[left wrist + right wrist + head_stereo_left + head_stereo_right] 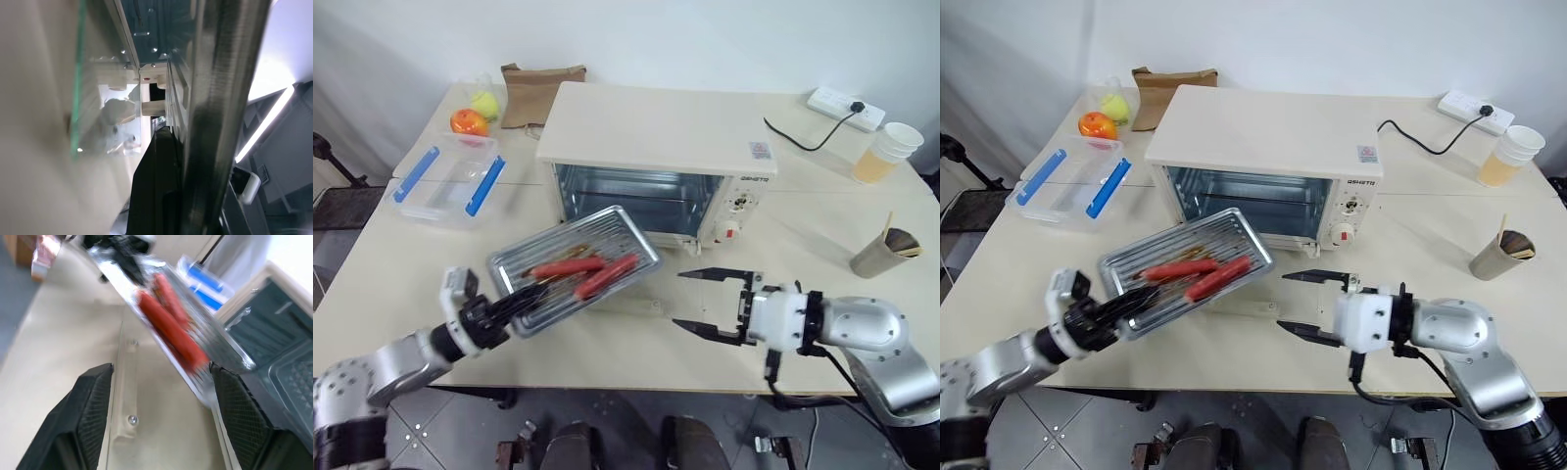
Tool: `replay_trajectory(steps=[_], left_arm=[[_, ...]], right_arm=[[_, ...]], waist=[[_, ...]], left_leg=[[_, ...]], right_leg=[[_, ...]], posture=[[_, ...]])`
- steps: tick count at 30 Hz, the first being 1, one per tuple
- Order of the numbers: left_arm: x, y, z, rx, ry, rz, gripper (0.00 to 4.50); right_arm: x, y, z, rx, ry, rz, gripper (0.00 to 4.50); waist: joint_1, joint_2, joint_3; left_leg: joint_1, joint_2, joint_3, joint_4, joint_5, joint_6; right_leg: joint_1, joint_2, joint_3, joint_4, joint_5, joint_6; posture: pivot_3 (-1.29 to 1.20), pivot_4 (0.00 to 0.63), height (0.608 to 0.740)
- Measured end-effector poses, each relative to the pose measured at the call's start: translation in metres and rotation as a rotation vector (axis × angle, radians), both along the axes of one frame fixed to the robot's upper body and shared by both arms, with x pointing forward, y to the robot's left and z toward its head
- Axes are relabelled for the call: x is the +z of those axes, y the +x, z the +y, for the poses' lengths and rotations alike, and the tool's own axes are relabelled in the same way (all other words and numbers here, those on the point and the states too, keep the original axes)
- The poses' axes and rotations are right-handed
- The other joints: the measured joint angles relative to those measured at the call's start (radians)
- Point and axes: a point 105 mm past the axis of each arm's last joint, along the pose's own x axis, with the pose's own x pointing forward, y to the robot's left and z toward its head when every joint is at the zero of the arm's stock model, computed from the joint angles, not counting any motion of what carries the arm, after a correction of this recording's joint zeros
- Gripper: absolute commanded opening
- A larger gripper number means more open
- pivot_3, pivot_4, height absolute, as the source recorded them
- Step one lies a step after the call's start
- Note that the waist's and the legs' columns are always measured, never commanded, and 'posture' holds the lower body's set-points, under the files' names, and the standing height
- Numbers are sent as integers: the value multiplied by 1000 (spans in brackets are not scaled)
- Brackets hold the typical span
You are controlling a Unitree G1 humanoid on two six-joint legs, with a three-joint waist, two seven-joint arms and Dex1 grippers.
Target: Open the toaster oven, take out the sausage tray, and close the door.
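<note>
Before the toaster oven (656, 157), partly over its open glass door, the left gripper (514, 305) clamps the sausage tray (576, 267); the right gripper (715, 304) gapes empty.

A cream-coloured table (822, 201) carries a scatter of everyday items. Near its far left corner, a clear plastic box with blue clips (447, 180) sits open-topped, and just behind it a clear bag holds an orange fruit (468, 121) and a yellow-green fruit (485, 103). A brown paper bag (540, 90) stands beside them. At the far right corner, a white power strip (845, 108) trails a black cable (803, 140) across the tabletop. Near it stands a stack of plastic cups (886, 152) holding a pale amber drink. Closer along the right edge, a tan paper cup (883, 253) holds wooden sticks.
</note>
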Motion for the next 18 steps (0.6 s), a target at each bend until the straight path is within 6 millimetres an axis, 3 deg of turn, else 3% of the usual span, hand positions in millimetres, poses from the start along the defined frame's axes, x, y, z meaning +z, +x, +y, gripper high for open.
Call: replay_trajectory(steps=[5,10,15,18], left_arm=[[-7,-36,21,69,-67,7,0],[-4,-58,32,200,-131,-60,0],[-12,-77,57,526,-211,-110,0],[-16,-74,66,660,-222,-115,0]], right_arm=[[-8,13,-31,-89,47,127,3315],[-22,29,-63,-193,61,214,3315],[-53,44,-91,-327,110,463,3315],[-70,45,-97,-353,112,592,3148]], waist=[[5,0,0],[8,0,0],[1,0,0],[9,0,0]], left_leg=[[0,-1,1,0,-1,1],[-1,-2,1,0,-1,1],[0,0,0,0,-2,0],[0,1,0,0,-1,0]], right_leg=[[0,-1,5,-2,0,-1],[0,-3,10,-6,-3,-5],[0,-6,12,-6,-5,-9],[0,-3,11,-5,-5,-9]], posture=[[0,150,740],[0,150,740],[0,150,740],[0,150,740]])
